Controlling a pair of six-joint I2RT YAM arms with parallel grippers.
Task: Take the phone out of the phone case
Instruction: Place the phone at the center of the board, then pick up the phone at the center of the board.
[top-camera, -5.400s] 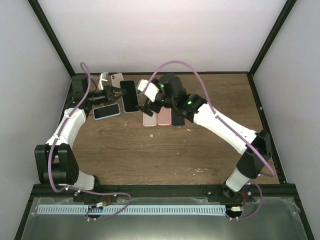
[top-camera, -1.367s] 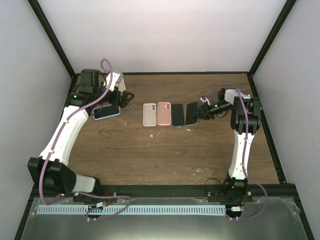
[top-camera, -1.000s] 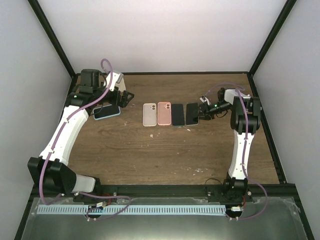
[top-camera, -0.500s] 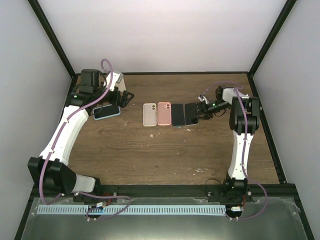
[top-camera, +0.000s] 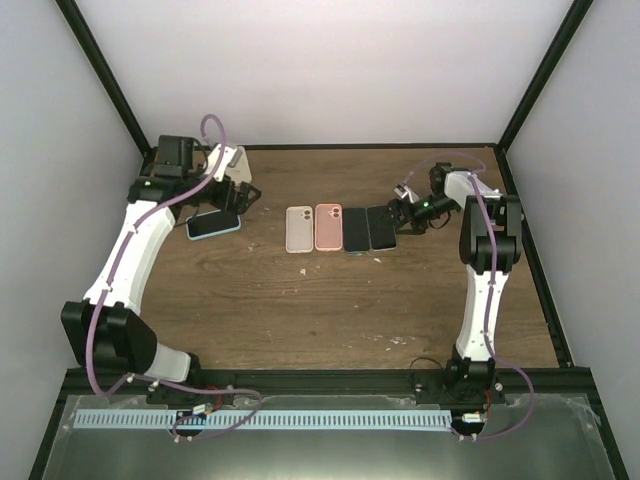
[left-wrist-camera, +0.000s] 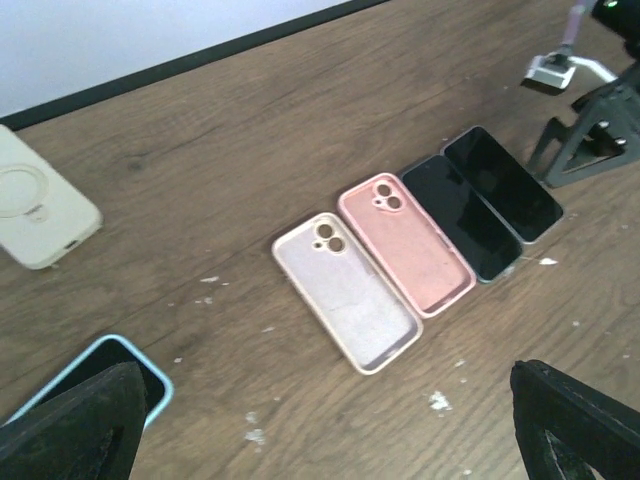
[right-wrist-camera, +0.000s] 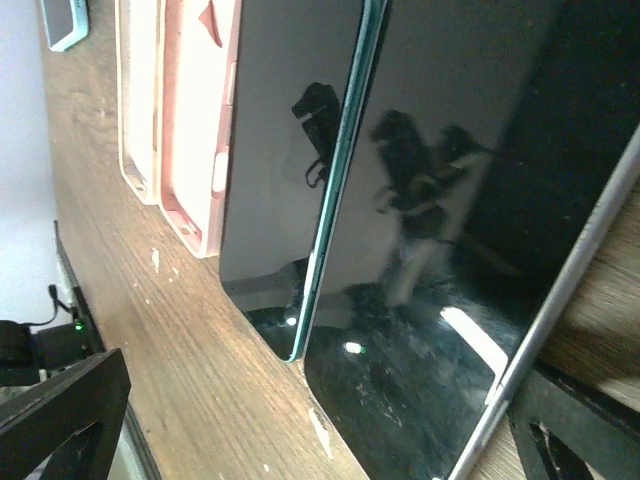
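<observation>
From above, the phone lies flat and screen up on the brown wooden table. Its long axis runs from the near edge towards the far edge, with a slight lean. It sits just ahead of the right gripper, whose jaws stand wide; whether a finger touches it cannot be told from here. Beyond the phone from those jaws a second phone, a pink case and a pale case complete a row, all lying parallel. The left gripper, jaws also wide, hangs well apart from the row, and a blue case lies just beside it with a dark-screened handset inside. In the left wrist view the whole row lies ahead of the spread jaws, the phone at its far right end. The pink and pale cases are rounded rectangles with a matt, slightly speckled face, a raised lip and a camera hole at one end, and only their own surface shows inside the lip. A cream case with a ring on its back lies off to the left, and the blue case's corner is next to the left finger. In the right wrist view the phone lies close beside the right one of the two dark fingers. Its glass is glossy black and mirrors the arm, and it has a silver edge. The second phone's green edge lies right alongside it.
</observation>
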